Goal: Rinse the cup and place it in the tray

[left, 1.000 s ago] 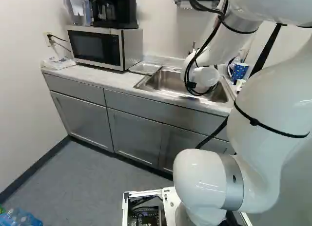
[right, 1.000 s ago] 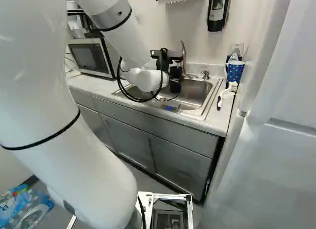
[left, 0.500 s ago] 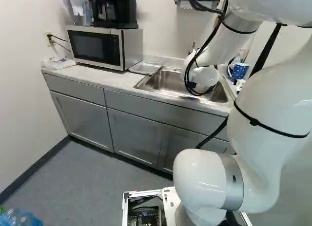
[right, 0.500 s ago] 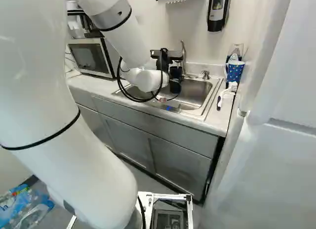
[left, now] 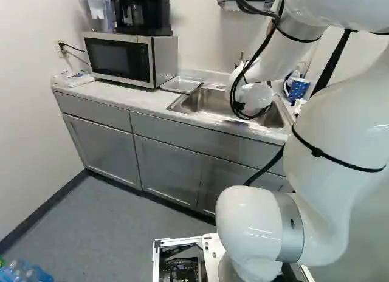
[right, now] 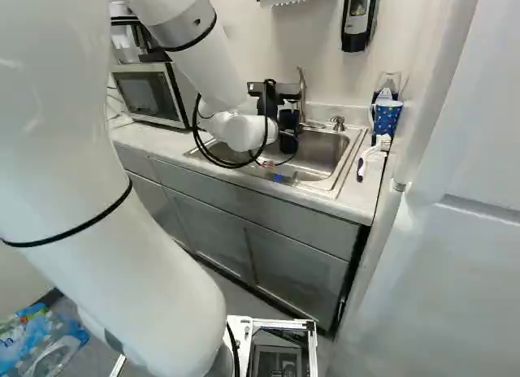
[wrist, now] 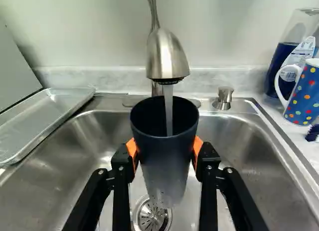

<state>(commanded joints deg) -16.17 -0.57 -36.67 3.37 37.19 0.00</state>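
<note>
Over the sink, the black gripper (right: 288, 127) shows beyond the white wrist in the right base view; its fingertips are hidden there. In the wrist view the gripper (wrist: 165, 152) is shut on the dark blue cup (wrist: 162, 164), an orange pad pressing each side. The cup stands upright, mouth up, above the drain. Water runs from the faucet (wrist: 164, 54) into its mouth. The metal tray (wrist: 42, 114) lies beside the sink, on the microwave's side; it also shows in the left base view.
The sink basin (wrist: 246, 156) surrounds the cup below. A dotted mug (wrist: 303, 94), a clear-and-blue bottle (wrist: 294, 47) and a brush (right: 370, 155) stand or lie on the counter by the sink's other side. A microwave (left: 121, 58) stands past the tray.
</note>
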